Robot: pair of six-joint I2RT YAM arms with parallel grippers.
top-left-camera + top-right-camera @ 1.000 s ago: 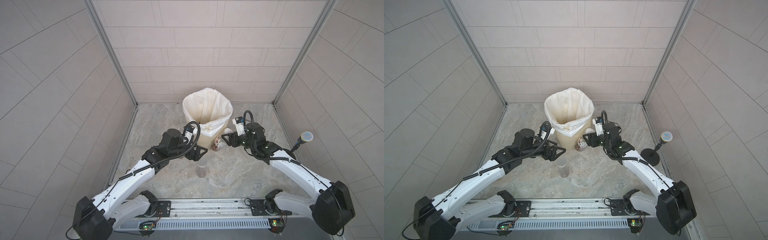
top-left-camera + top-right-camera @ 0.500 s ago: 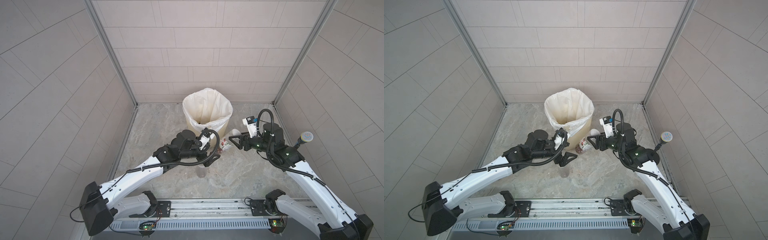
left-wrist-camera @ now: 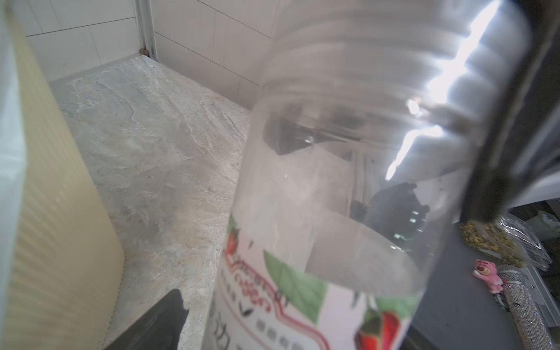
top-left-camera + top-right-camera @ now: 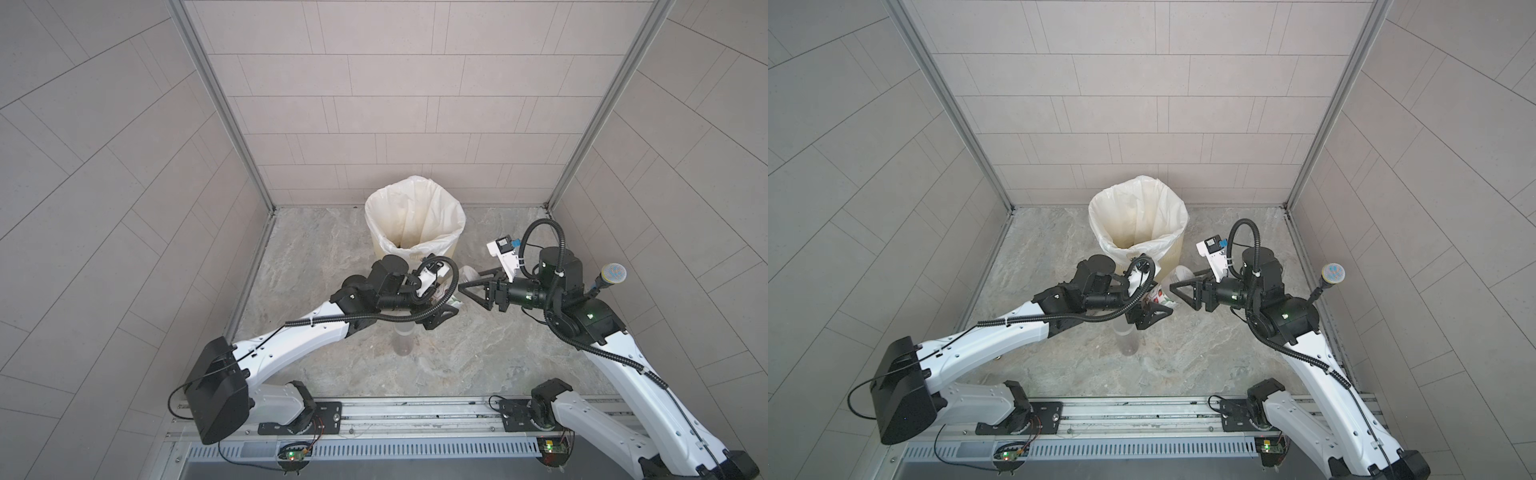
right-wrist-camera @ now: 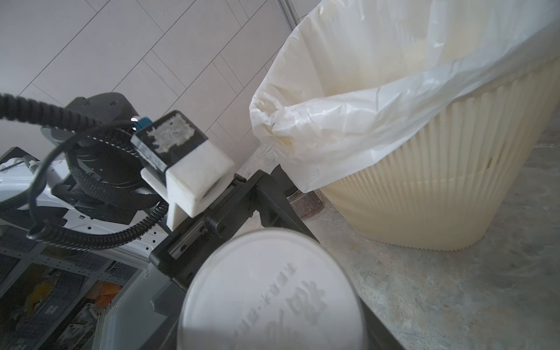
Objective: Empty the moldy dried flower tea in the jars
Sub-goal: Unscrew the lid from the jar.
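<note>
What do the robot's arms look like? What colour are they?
The left arm and right arm are long white shells with black joints. Ribbed black cables loop along them. The left tool and right tool have black triangle-shaped tips, and a white camera block sits behind. A green light glows on the right arm.

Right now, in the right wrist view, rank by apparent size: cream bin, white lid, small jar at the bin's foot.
1. cream bin
2. white lid, though nearness to the camera enlarges it
3. small jar, partly hidden
</note>
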